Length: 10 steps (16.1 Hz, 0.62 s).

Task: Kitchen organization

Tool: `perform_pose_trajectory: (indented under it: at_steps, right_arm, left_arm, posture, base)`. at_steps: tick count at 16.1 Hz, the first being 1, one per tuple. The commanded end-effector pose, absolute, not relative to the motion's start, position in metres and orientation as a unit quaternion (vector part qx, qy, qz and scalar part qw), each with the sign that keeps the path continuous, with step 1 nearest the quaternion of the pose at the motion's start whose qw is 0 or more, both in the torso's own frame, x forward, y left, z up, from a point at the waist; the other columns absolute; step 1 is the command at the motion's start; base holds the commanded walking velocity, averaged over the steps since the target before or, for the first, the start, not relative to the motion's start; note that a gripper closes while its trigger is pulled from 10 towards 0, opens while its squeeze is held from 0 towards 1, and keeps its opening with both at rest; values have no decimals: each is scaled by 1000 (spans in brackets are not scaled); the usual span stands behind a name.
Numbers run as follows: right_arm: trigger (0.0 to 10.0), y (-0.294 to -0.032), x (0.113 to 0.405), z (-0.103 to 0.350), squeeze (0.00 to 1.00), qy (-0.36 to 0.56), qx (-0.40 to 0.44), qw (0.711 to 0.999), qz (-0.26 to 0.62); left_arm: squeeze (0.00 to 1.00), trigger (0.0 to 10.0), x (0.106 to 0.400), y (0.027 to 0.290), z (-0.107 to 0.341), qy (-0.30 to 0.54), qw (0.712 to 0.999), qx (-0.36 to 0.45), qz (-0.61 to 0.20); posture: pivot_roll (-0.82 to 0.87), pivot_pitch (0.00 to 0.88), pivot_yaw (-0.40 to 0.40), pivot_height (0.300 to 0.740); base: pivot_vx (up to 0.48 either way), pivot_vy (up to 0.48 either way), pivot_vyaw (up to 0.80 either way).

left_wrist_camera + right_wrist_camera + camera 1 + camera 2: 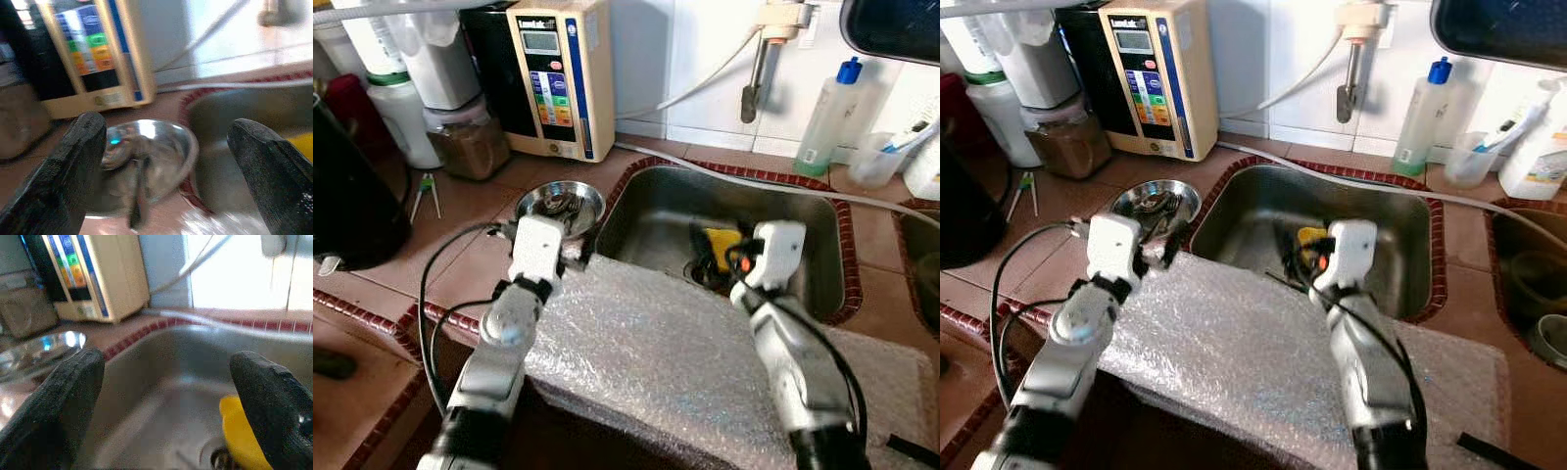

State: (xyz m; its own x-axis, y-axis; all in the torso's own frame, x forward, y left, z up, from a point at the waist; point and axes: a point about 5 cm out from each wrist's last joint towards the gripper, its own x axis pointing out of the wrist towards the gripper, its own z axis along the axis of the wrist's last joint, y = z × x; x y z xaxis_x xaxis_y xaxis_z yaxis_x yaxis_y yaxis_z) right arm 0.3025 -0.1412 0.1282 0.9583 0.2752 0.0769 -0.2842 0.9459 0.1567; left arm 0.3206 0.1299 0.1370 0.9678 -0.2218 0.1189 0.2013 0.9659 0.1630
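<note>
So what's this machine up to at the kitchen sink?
The robot is leaning over the counter with nothing in either hand. Its left gripper, open, points at a small steel bowl holding cutlery beside the sink. Its right gripper, also open, reaches over the basin, where a yellow object lies near the drain.

White tiled wall (705,59) behind, brightly lit. Terracotta-tiled counter (460,211) with dark red patterned edging around a recessed steel sink (656,220). Cream wall-side water appliance (558,73) with coloured buttons at the back left, beside jars and canisters. Tap fitting (759,69) on the wall above the sink, white hose trailing along the counter. Bubble-wrap sheet (656,362) spread over the near edge.
</note>
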Motion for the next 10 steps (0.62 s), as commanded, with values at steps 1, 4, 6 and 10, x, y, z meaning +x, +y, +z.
perform_pose_trajectory:
  at_steps: [1, 4, 6, 10]
  right_arm:
    - [10000, -135, 300, 136, 1000, -30, 91, 983, 158]
    - [10000, -118, 289, 146, 1000, -27, 103, 967, 231]
    - [10000, -107, 280, 148, 475, -22, 104, 956, 274]
    - [10000, -102, 273, 146, 451, -6, 112, 953, 282]
  left_arm:
    - [949, 10000, 326, 135, 136, -54, 993, 72, -80]
    - [0, 10000, 335, 139, 133, -27, 996, 59, -61]
    - [0, 10000, 339, 145, 126, -2, 997, 57, -43]
    - [0, 10000, 348, 143, 120, 37, 999, 23, -24]
  posture:
    - [-109, 0, 64, 740]
    - [-118, 0, 61, 740]
    - [-122, 0, 60, 740]
    - [-129, 0, 57, 740]
  base:
    - [0, 0, 0]
    - [0, 0, 0]
    - [0, 0, 0]
    - [0, 0, 0]
